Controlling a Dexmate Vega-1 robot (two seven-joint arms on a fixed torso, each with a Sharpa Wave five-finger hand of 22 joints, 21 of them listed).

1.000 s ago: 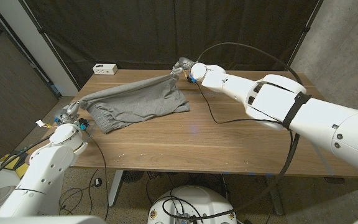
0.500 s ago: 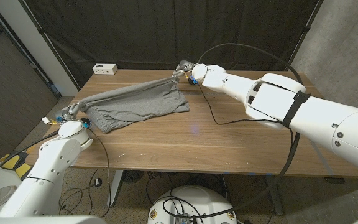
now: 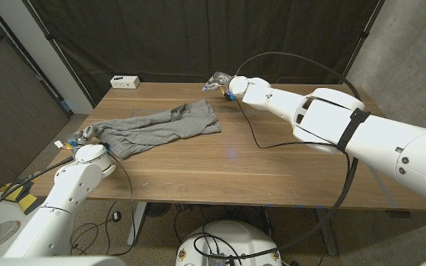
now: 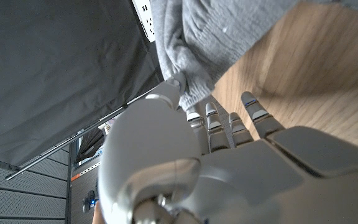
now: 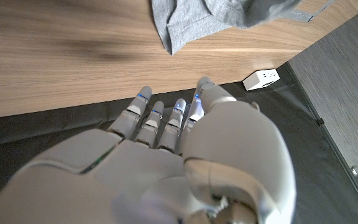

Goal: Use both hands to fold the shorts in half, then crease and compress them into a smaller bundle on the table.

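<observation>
The grey shorts (image 3: 161,125) lie slack and rumpled on the wooden table (image 3: 228,166), stretched from its left edge toward the back middle. My left hand (image 3: 87,136) is at their left end; in the left wrist view its fingers (image 4: 229,124) reach out straight and apart, and the thumb tip lies against the grey fabric (image 4: 197,43). My right hand (image 3: 219,79) hovers past the shorts' right end near the table's back edge, clear of the cloth. Its fingers (image 5: 160,118) are spread and hold nothing, with the shorts (image 5: 210,15) well beyond them.
A white power strip (image 3: 125,80) sits at the table's back left corner, also seen in the right wrist view (image 5: 263,78). A black cable (image 3: 254,137) from the right arm trails across the table to the right of the shorts. Black curtains hang behind.
The shorts, held taut above the table between both hands, have dropped onto it. My right hand has let go of its end and the left hand has moved lower.
</observation>
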